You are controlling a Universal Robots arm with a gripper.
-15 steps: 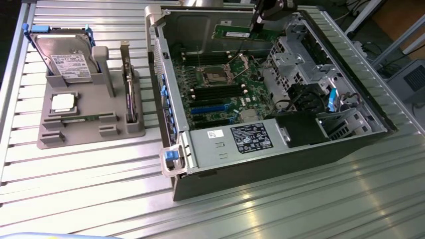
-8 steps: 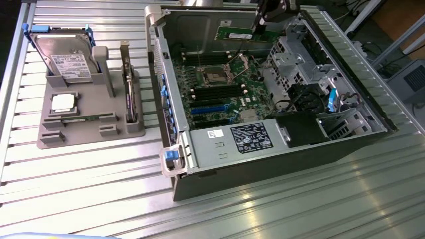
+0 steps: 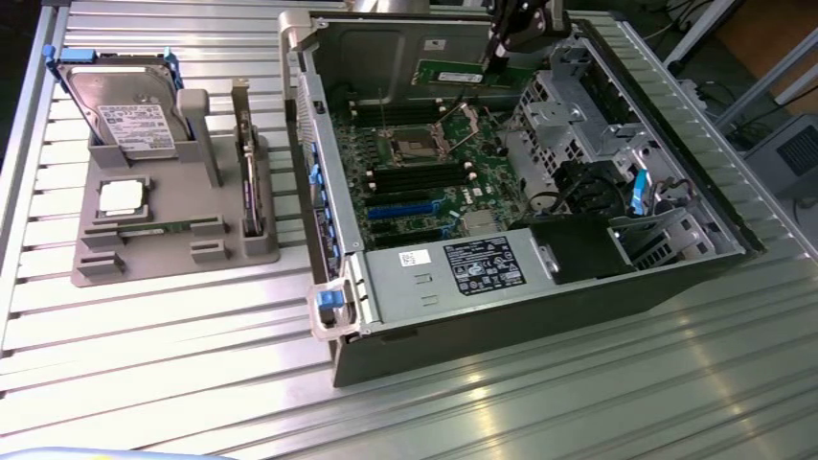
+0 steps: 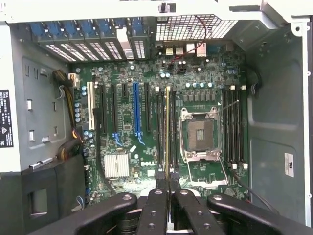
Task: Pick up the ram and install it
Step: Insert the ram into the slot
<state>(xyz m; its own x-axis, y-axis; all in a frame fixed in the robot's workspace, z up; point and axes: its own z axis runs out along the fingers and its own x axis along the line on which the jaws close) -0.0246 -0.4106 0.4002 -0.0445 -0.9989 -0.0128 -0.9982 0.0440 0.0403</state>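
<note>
Ram [image 4: 167,132] sits clamped between the two inner fingers [image 4: 155,208] of the gripper [image 4: 168,193], which are drawn in narrow on it. In the wrist view the ram shows edge-on as a thin yellowish line that starts at the fingertips and runs straight away from them. Its long axis lies parallel to the dark memory slots [image 4: 160,127] on the motherboard [image 4: 122,98], and its line falls over the slots just beside the open processor socket [image 4: 200,134].

In the exterior view the gripper [image 3: 505,57] hangs over the far part of the open computer case [image 3: 511,316]. The ram [image 3: 450,73] shows there as a green strip lying roughly level, gripped near its middle, with green board showing on both sides of the fingers. It is above the board, not down in a slot.

On the table [image 3: 192,383], well apart from the case, a gray holder [image 3: 243,251] carries a hard drive [image 3: 122,110], a square chip [image 3: 122,196] and a second stick [image 3: 160,228].
</note>
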